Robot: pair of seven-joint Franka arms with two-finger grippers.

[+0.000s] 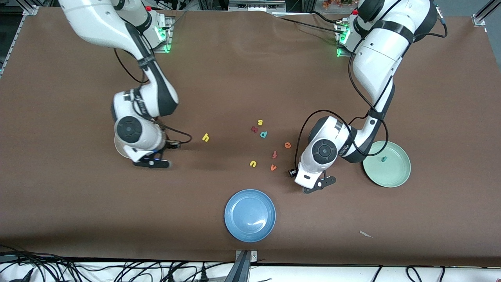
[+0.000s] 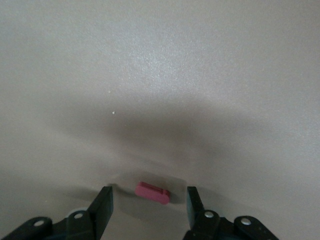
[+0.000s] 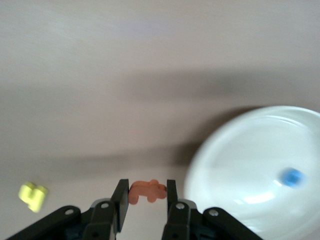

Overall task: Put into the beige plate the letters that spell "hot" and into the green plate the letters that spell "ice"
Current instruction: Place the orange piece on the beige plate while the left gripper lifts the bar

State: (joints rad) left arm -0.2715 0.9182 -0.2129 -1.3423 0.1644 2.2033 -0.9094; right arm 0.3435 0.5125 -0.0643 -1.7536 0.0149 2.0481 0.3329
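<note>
A dark red bar-like i lies on the table between the fingers of my left gripper, which stands open around it without touching it. In the front view this gripper is down at the table between the loose letters and the green plate, which holds the teal c. My right gripper is shut on the orange t, just off the rim of the beige plate; a blue o lies in that plate. The yellow h and orange e lie on the table.
Loose letters in the middle: a yellow s, a dark red zigzag, a teal p, a reddish f, a yellow u, an orange v. A blue plate sits near the front edge.
</note>
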